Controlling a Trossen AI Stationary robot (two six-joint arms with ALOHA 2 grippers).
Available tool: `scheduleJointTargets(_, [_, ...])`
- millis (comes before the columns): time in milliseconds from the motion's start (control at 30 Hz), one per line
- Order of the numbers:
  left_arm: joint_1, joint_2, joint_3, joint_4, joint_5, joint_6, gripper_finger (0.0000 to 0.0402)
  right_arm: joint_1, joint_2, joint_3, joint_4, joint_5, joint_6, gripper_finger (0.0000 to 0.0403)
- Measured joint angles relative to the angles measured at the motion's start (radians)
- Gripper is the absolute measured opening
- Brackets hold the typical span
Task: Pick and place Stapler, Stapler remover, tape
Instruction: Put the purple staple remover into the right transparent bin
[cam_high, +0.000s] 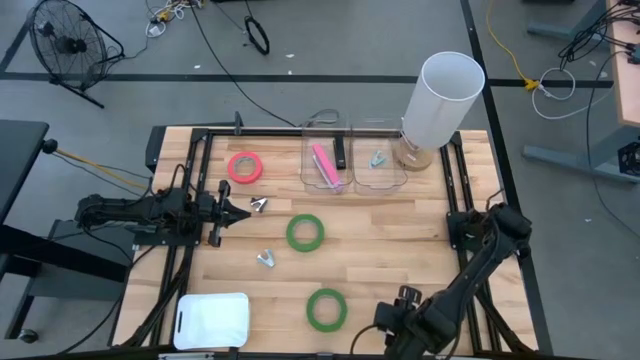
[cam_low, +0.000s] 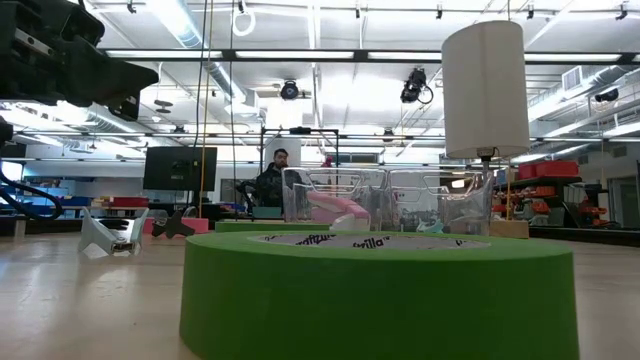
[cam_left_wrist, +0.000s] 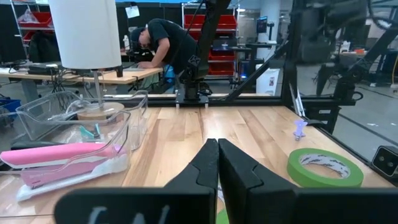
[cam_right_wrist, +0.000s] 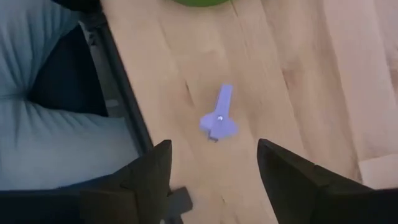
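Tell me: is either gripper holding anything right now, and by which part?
Nothing is held. The left gripper is shut with nothing between its fingers, near a staple remover. The right gripper stands open above the table, empty.

A white lamp (cam_high: 440, 100) stands beside clear bins (cam_high: 385, 176); white board (cam_high: 212, 321) nearby.

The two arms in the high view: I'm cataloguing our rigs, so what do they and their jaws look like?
Both are dark, near-black jointed arms of chunky segments. The left arm ends in the left gripper, whose slim black jaws taper to points. The right arm carries the right gripper with broad, matte black, wedge-shaped jaws. White markings show on the left gripper.
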Motion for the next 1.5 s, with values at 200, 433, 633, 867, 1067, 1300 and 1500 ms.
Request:
scheduleJointTargets(200, [0.000,0.000,0.000,0.000,0.000,0.000,0.0016,-0.001,0.000,-0.121,0.129,-0.025,0.027,0.0235])
scheduleJointTargets(433, [0.000,0.000,0.000,0.000,0.000,0.001,0.0016,-0.002,0.000,-0.202,0.206,-0.055,0.048,0.0235])
scheduleJointTargets(633, [0.000,0.000,0.000,0.000,0.000,0.001,0.0016,-0.009,0.000,-0.268,0.288,-0.026,0.045,0.0235])
scheduleJointTargets(867, [0.000,0.000,0.000,-0.001,0.000,0.002,0.0016,-0.023,0.000,-0.317,0.353,-0.069,0.044,0.0235])
scheduleJointTargets(1067, [0.000,0.000,0.000,-0.001,0.000,0.002,0.0016,-0.023,0.000,-0.347,0.472,-0.063,-0.008,0.0235])
scheduleJointTargets(1300, [0.000,0.000,0.000,-0.001,0.000,0.002,0.0016,-0.032,0.000,-0.389,0.557,-0.063,-0.039,0.0235])
scheduleJointTargets(1500, [0.000,0.000,0.000,-0.001,0.000,0.002,0.0016,-0.041,0.000,-0.389,0.539,-0.074,-0.039,0.0216])
